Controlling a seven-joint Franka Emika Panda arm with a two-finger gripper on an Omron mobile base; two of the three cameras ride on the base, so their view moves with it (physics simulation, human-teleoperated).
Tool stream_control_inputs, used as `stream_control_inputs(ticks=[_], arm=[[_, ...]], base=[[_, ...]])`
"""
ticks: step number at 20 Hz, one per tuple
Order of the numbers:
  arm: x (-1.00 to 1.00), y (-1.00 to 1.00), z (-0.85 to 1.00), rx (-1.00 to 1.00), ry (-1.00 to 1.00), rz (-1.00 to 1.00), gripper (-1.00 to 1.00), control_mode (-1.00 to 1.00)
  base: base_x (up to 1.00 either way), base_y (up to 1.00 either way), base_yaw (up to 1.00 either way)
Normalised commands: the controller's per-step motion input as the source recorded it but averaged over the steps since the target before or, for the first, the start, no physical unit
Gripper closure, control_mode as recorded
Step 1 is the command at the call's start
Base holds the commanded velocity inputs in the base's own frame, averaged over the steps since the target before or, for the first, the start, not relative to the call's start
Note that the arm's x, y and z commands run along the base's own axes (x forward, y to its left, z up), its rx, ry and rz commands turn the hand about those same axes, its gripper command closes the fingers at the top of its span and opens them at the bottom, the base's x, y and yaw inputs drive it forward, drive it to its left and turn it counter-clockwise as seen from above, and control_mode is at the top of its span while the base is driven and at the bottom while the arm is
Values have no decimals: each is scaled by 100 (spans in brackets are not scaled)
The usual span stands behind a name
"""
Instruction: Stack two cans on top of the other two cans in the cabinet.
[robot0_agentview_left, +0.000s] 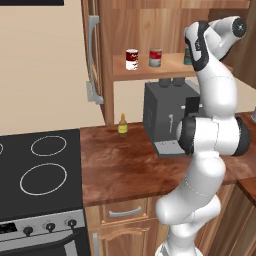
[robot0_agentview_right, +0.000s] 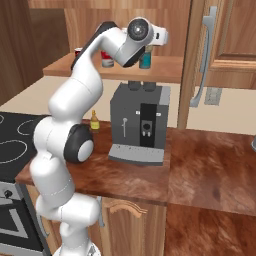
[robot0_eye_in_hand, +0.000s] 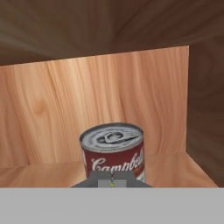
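The cabinet shelf (robot0_agentview_left: 170, 67) carries a row of cans. The dark red can with the white label (robot0_agentview_left: 132, 59) stands at the left, also visible past my arm (robot0_agentview_right: 77, 51). Beside it is the red-over-grey can (robot0_agentview_left: 155, 57), partly behind my arm (robot0_agentview_right: 107, 59). The teal can (robot0_agentview_right: 145, 60) stands at the right end, half hidden by my forearm (robot0_agentview_left: 187, 55). My gripper (robot0_agentview_right: 161, 36) hovers just above and in front of the teal can. In the hand view the gripper (robot0_eye_in_hand: 111, 180) is shut on nothing, close to a red can with white script (robot0_eye_in_hand: 113, 153) on top of the teal can.
A grey coffee machine (robot0_agentview_left: 167, 117) stands on the wooden counter (robot0_agentview_left: 115, 165) under the shelf, with a small yellow bottle (robot0_agentview_left: 122, 125) to its left. The cabinet door with a long grey handle (robot0_agentview_left: 92, 47) hangs open at the left. A black stove (robot0_agentview_left: 40, 170) is lower left.
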Motion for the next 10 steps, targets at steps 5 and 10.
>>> stream_control_inputs(ticks=[5, 10], arm=[[-14, 0, 6, 0, -2, 0, 100, -100], [-6, 3, 0, 0, -1, 0, 100, -100]], base=[[0, 0, 0], [0, 0, 0]])
